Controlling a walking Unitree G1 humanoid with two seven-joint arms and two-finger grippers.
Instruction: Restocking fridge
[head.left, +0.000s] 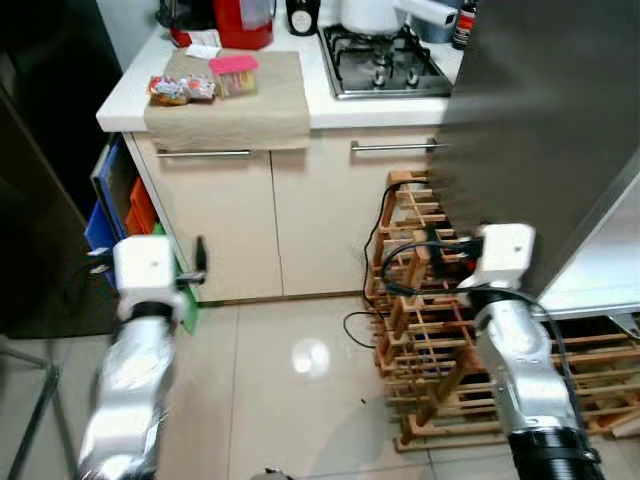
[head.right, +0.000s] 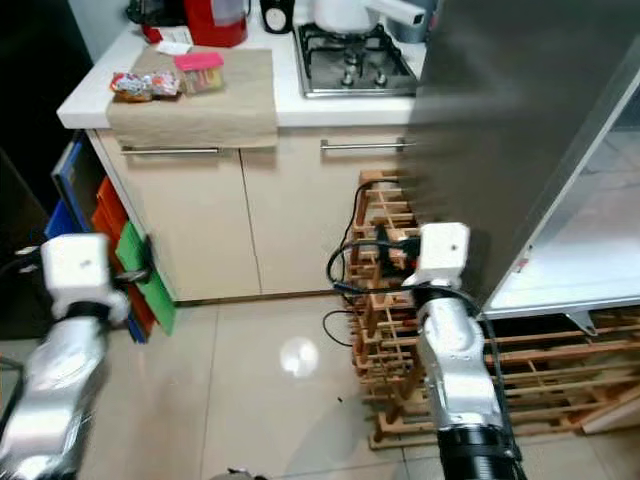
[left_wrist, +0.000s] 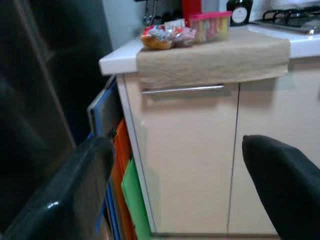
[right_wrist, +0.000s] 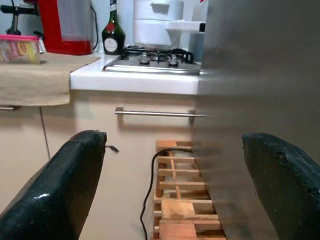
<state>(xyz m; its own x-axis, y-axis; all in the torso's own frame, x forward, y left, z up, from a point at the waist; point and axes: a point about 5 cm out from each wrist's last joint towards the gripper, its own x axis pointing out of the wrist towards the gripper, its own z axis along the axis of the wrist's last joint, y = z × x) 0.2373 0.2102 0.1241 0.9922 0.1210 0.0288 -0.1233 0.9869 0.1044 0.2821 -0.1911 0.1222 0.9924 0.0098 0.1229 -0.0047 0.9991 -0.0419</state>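
On the white counter a beige cloth (head.left: 235, 100) carries a shiny snack packet (head.left: 181, 89) and a clear tub with a pink lid (head.left: 233, 74). At the right stands the grey fridge door (head.left: 540, 120), swung open, with a white inner shelf (head.left: 610, 270) behind it. My left gripper (left_wrist: 177, 147) is open and holds nothing; it is held out in front of the cupboard's left edge, at about the height of the counter top. My right gripper (right_wrist: 172, 140) is open too, about level with the counter top and beside the edge of the fridge door.
A wooden wine rack (head.left: 430, 340) with black cables stands on the floor under the fridge door. Blue, orange and green boards (head.left: 130, 210) lean beside the cupboard. A gas hob (head.left: 385, 62), a red appliance (head.left: 240, 20) and a bottle (right_wrist: 113, 35) sit on the counter. A dark panel (head.left: 40, 150) stands at the left.
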